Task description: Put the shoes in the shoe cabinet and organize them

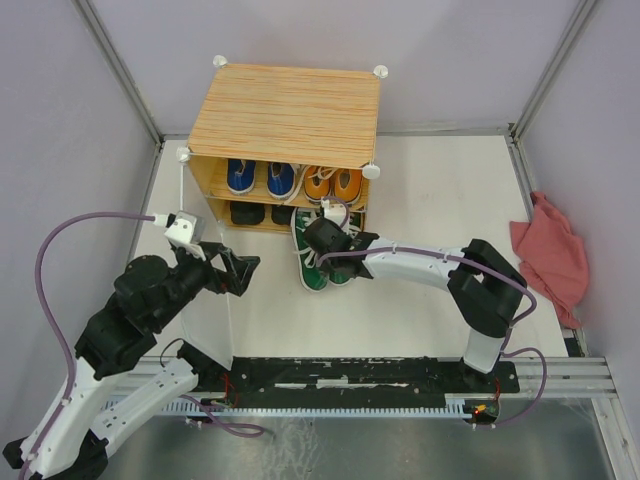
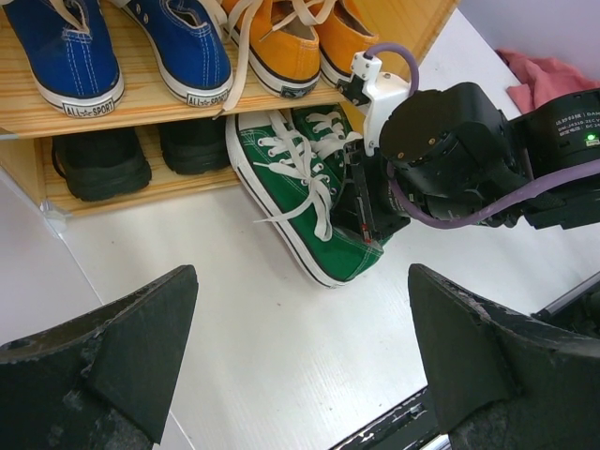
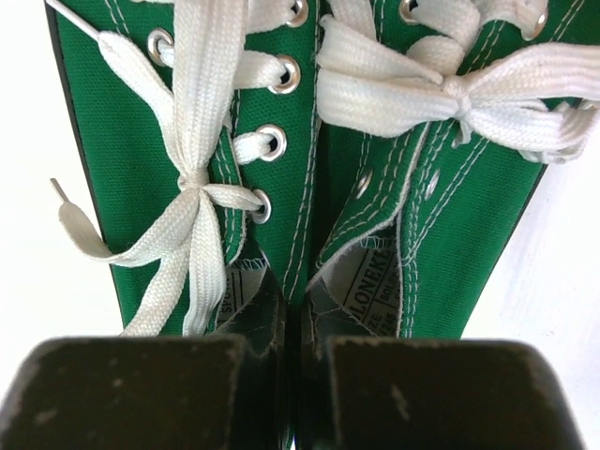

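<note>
- The right gripper [image 3: 292, 349] is pinched nearly closed on the adjoining inner collars of the green sneakers [image 3: 309, 169]; the insole print reads "LONEME…", the rest hidden.
- The pair lies on the table [image 1: 420, 310], toes at the shoe cabinet's [image 1: 285, 110] lower opening, beside the black boots [image 2: 103, 159].
- The blue sneakers [image 2: 122, 47] on the upper shelf have heels marked "ALL SPORT".
- The left gripper [image 2: 302, 291] is spread wide and empty.

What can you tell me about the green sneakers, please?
The green sneakers are a canvas pair with white laces, metal eyelets and white soles. They stand side by side on the white table, toes at the cabinet's lower shelf. The right gripper pinches their inner collar walls together.
</note>
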You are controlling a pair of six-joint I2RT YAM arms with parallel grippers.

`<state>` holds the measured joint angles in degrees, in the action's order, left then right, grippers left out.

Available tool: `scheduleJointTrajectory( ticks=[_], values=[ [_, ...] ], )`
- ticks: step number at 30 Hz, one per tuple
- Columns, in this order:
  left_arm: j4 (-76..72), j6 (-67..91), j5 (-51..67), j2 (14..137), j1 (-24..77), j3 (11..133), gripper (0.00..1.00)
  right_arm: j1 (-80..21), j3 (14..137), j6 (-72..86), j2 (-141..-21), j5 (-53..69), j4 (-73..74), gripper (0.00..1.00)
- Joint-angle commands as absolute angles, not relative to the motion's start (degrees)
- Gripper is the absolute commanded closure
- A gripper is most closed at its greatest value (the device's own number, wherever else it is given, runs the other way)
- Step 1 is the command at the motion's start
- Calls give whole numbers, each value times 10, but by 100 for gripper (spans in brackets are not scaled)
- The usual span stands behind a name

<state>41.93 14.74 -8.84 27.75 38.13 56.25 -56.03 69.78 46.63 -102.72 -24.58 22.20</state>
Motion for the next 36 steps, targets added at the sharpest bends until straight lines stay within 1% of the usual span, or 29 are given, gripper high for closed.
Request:
scheduleJointTrajectory(
  ticks=[1,9,14,19,29,36],
  values=[
    [415,121,-110,283,379,563,1,-562,715,478,-988,-301,111,98],
    [414,122,-109,288,379,560,1,-560,753,499,-1008,-369,113,98],
    [414,121,-111,288,379,555,1,-544,762,508,-1029,-378,105,98],
    [414,116,-112,292,379,554,1,-521,766,503,-1046,-365,87,98],
    [411,109,-111,295,379,549,1,-469,820,464,-1092,-302,95,98],
    [404,105,-112,299,378,541,1,-455,839,490,-1116,-314,102,98]
  ],
)
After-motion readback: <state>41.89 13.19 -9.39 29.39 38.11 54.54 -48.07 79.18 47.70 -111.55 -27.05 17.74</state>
